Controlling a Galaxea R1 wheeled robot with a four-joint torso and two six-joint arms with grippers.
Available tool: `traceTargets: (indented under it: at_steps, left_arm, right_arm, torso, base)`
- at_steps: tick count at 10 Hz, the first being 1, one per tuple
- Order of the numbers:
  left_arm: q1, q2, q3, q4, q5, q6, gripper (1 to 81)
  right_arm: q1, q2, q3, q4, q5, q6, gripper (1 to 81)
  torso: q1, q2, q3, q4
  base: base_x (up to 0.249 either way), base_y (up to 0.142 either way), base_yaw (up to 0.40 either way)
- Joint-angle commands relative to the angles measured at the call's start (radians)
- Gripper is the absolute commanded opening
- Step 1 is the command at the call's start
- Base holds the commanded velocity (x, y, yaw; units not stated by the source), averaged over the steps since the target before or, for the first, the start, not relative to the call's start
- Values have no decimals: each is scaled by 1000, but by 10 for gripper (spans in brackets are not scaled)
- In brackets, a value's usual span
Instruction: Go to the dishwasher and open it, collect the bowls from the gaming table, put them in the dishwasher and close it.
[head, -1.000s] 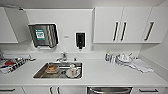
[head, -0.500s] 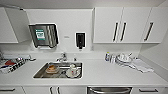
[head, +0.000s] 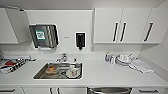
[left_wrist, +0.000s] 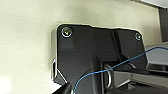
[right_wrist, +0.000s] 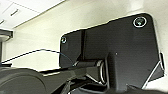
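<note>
Item one — the dishwasher (head: 109, 90), an under-counter unit with a brushed stainless-steel front: you see just its top edge at the bottom of the head view, right of centre, below the white countertop (head: 100, 72). Door appears shut, though little of it shows.

Item two — the inset steel sink (head: 58, 70), lower centre-left, with dishes lying in its basin; a chrome tap (head: 61, 58) stands just behind it.

Item three — the metal paper-towel dispenser (head: 43, 35) on the wall, upper left, and a black soap dispenser (head: 80, 40) beside it.

Item four — stacked white crockery (head: 123, 60) on the counter at right, near a folded cloth (head: 141, 67).

Item five — white upper cabinets with dark bar handles (head: 125, 25), upper right.

Step in hand, by my reading: you are at the first step, facing the counter with the dishwasher close ahead and not yet opened. The next move calls for bringing an arm low to that top edge where the bar handle should sit.

Fingers of both grippers: I cannot tell their state from either wrist view.
</note>
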Motion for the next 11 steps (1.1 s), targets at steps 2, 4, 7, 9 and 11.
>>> traceTargets:
  at_steps: [2, 4, 7, 9, 11]
  left_arm:
    - [-39, -242, 284, 3, -85, 0, 811]
    - [-47, -333, 382, 3, -112, -2, 811]
    - [-74, -439, 482, 0, -113, -9, 811]
    - [-114, -522, 591, 0, -113, -19, 811]
    - [-174, -603, 714, -2, -110, -29, 811]
  right_arm:
    - [97, -294, 356, 9, -65, 4, 811]
    - [147, -404, 480, 15, -56, 6, 811]
    - [229, -518, 591, 19, -59, 36, 811]
    - [253, -519, 594, 19, -51, 40, 811]
    - [284, -512, 591, 22, -53, 55, 811]
  torso:
    - [77, -119, -101, -3]
    - [111, -175, -150, -8]
    - [178, -280, -223, -8]
    - [217, -340, -205, -8]
    - [256, -401, -219, -8]
  base:
    - [0, 0, 0]
    - [0, 0, 0]
    - [0, 0, 0]
    - [0, 0, 0]
    - [0, 0, 0]
